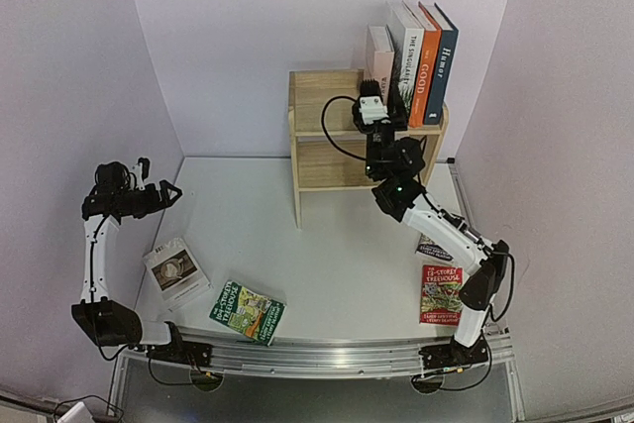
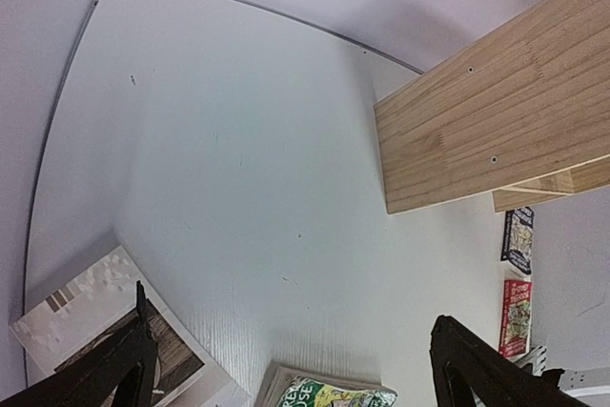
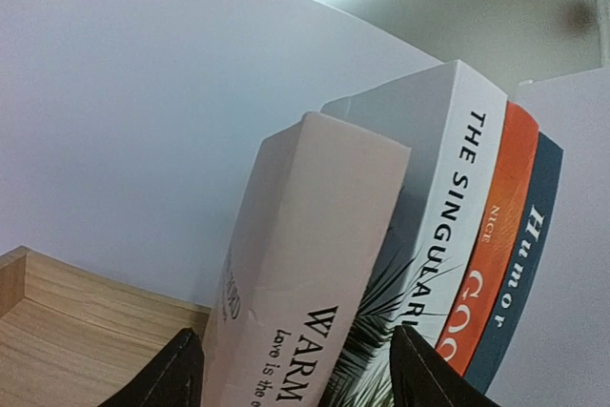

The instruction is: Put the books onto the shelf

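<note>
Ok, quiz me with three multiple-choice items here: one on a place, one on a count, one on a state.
1. The orange book stands: A on the shelf top board; B on its lower tier; C on the table.
2. Books standing upright there: A two; B four; C six.
3. The left gripper is: A shut on a book; B open and empty; C out of view.
Answers: 1 A, its foot rests on the top board. 2 B, four spines side by side. 3 B, jaws spread wide, nothing between.
</note>
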`<state>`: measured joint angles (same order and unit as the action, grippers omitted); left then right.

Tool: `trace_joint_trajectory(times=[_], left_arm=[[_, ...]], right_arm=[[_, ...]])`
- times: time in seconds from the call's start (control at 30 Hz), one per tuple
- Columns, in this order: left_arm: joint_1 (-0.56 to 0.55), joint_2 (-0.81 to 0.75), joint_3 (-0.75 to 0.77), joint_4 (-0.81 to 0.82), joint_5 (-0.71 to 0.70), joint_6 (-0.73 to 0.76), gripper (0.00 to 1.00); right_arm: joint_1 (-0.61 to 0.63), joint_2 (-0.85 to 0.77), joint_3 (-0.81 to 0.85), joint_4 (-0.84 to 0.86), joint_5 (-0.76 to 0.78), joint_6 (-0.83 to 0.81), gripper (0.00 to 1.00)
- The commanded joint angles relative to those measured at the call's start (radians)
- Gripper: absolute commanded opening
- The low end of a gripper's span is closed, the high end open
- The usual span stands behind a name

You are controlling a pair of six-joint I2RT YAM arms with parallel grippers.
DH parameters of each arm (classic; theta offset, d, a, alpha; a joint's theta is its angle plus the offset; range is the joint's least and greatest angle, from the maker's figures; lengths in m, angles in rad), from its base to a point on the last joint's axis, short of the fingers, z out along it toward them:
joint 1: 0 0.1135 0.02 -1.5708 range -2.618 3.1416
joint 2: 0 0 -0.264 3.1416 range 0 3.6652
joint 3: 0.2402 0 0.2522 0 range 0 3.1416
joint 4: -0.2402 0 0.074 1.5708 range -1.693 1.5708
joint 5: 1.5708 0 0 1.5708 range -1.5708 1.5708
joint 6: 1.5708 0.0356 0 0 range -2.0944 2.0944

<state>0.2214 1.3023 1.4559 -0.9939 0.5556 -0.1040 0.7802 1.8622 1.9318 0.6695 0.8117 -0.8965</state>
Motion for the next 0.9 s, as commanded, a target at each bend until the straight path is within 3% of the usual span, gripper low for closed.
trace_joint_trajectory(times=[0.0,0.1,0.87], left_arm=[[0.002,-0.025,-0.002,0.023,0.031,0.003,1.0],[0.002,-0.023,-0.002,0.024,0.033,0.003,1.0],[0.001,-0.025,0.001,0.024,0.055,0.009,1.0]], right_arm=[[0.021,-0.028,-0.008,0.139,0.038,-0.102,0.62],[0.038,-0.008,-0.005,0.138,-0.004,-0.129,0.57],[-0.012,0.236,0.253,0.117,0.002,-0.306,0.56]])
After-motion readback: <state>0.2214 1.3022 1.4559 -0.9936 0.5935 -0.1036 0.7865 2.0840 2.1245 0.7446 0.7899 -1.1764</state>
